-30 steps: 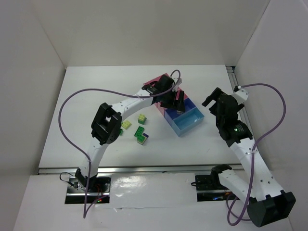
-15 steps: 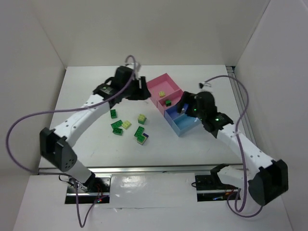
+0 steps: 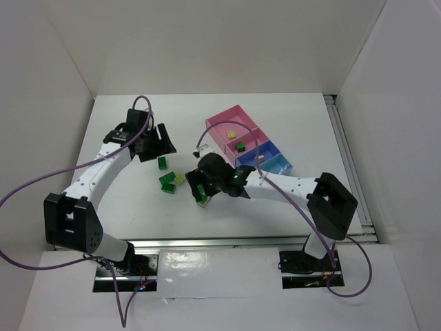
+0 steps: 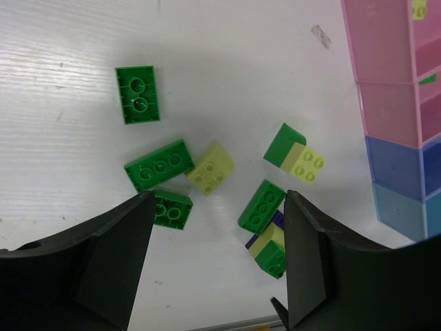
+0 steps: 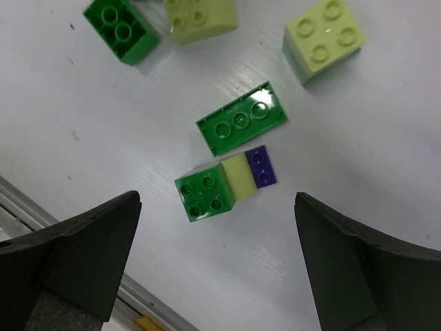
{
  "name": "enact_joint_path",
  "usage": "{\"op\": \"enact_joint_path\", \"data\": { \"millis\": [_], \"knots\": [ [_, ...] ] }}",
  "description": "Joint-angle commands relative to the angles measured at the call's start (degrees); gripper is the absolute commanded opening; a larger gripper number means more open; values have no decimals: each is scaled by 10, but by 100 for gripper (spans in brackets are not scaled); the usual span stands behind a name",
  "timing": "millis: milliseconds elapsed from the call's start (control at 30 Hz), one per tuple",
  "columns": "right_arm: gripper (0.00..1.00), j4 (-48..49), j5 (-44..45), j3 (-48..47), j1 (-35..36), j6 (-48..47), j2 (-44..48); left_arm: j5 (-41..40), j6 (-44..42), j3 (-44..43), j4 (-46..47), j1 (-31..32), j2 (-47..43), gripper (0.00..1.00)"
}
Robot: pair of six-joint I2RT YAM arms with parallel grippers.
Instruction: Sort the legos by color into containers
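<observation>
Container row (image 3: pixel 222 123), upper right of centre, holds three legos. Left gripper (image 4: pixel 219 207) and right gripper (image 5: pixel 217 200), both spread wide and empty, hover over one loose pile at mid-frame: collision risk. Green-yellow-purple stack (image 5: pixel 227 181) lies just beside a dark green brick (image 5: pixel 241 127); closing may catch both, or mis-sort mixed colours

text: none readable | labels: none | brands: none | numbers: none | signs: none in any view
</observation>
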State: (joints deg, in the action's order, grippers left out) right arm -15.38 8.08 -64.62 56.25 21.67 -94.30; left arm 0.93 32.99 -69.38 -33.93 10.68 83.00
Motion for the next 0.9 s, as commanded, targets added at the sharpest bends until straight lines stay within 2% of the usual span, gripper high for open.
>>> {"op": "enact_joint_path", "data": {
  "millis": [0,33,267,300,467,567,667,700,733,800,833,867],
  "knots": [
    [100,-23,4,-39,23,-70,-28,48,-12,-9,9,-2,3,78],
    [100,-23,4,-45,23,-75,-35,48,-12,-9,14,-2,3,78],
    [84,-33,-3,-63,23,-110,-77,55,-22,2,19,-2,8,77],
    [78,-33,-11,-63,23,-110,-85,55,-22,7,19,-2,8,77],
    [63,-28,-29,-63,23,-110,-98,55,-22,14,31,-2,3,77],
    [60,-33,-29,-70,23,-116,-105,60,-22,14,31,-2,3,77],
    [51,-40,-20,-70,23,-116,-110,66,-22,14,31,-2,3,76],
    [43,-40,-20,-70,23,-116,-110,66,-22,14,31,-2,3,76],
    [40,-40,-20,-70,23,-116,-105,66,-22,14,31,-2,3,76],
    [32,-45,-9,-70,23,-110,-92,77,-28,14,31,-2,3,76],
    [32,-45,-9,-75,23,-110,-79,86,-39,14,36,-2,8,75],
    [29,-51,-9,-75,23,-110,-71,144,-53,14,47,-2,8,75]
  ]
}}
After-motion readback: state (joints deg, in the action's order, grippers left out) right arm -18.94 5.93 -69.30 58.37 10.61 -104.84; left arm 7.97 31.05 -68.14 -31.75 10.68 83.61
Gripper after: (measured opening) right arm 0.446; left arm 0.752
